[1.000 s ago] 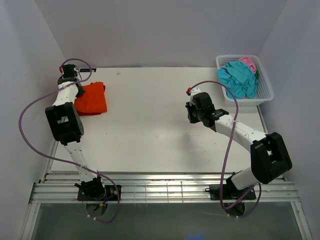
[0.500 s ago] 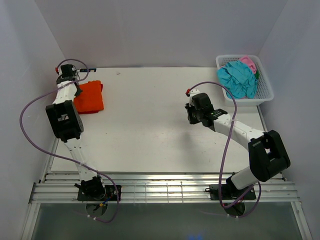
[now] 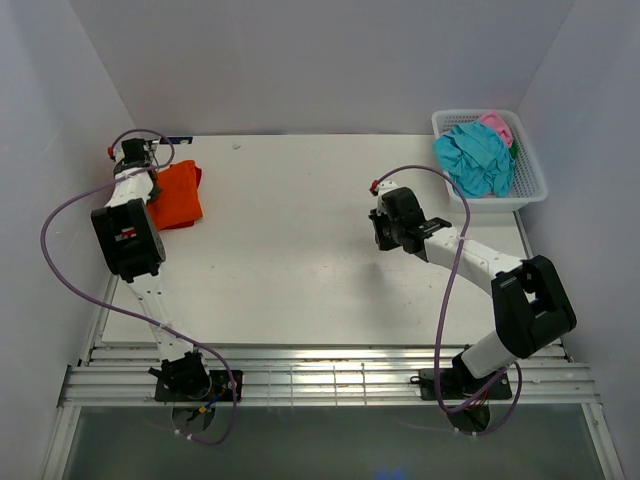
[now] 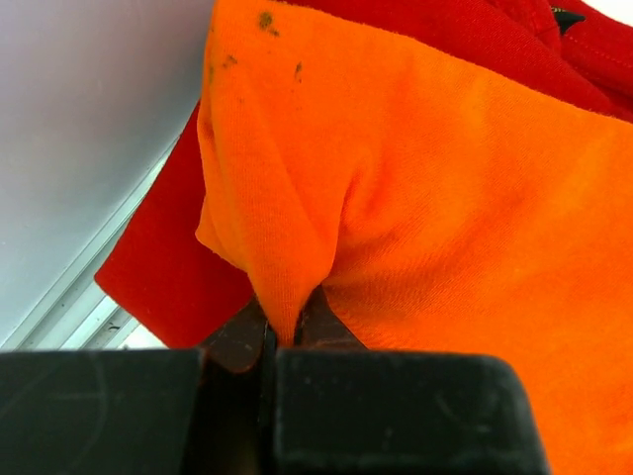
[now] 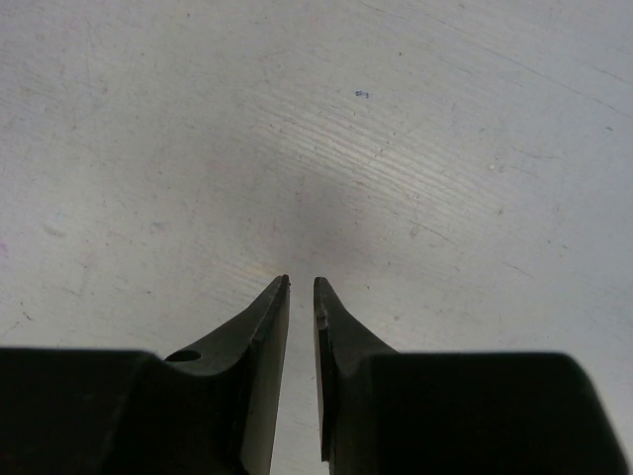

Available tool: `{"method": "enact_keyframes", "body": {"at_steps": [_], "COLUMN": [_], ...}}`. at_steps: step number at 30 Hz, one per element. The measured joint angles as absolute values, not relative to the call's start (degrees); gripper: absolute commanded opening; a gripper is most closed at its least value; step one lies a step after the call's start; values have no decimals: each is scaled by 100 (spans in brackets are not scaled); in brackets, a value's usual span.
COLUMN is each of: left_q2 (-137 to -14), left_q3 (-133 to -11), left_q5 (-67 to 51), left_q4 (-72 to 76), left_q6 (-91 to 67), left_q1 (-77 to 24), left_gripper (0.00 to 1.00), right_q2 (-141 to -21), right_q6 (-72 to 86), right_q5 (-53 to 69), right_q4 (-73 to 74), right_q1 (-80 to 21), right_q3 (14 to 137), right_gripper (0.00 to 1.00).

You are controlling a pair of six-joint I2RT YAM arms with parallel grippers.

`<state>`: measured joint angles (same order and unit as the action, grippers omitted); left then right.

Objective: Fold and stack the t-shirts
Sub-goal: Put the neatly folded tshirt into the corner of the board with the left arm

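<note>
Two sets of fingers to watch. Centre-right of the top view, the right gripper hovers over bare table, its fingers a narrow slit apart with nothing between them. Upper left now: the left gripper is pinched tight on a fold of the orange t-shirt (the deep red t-shirt lies beneath it) by the table's left edge. Far upper right, a teal t-shirt and a pink t-shirt sit heaped in the white basket.
</note>
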<state>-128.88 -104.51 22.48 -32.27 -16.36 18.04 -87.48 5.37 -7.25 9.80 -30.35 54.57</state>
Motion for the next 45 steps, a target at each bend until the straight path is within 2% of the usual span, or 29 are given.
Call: {"method": "enact_keyframes", "body": {"at_steps": [13, 27, 45], "left_q2": [-12890, -12525, -12182], "left_q3": [-10182, -9577, -9889], "left_q5": [2228, 3022, 3260], "left_q4": [-2941, -2749, -2987], "left_q6": [-1597, -1441, -1179], "left_q1": [1697, 958, 1079], "left_gripper": [0, 0, 0], "right_q2": [-8748, -8748, -8753], "right_q6": [537, 537, 537], "right_q5": [-714, -711, -709], "right_q4": [1020, 1022, 1022], "right_q1": [-3035, -3035, -3035], "right_q3": [5457, 5457, 5457], "right_gripper": [22, 22, 22]}}
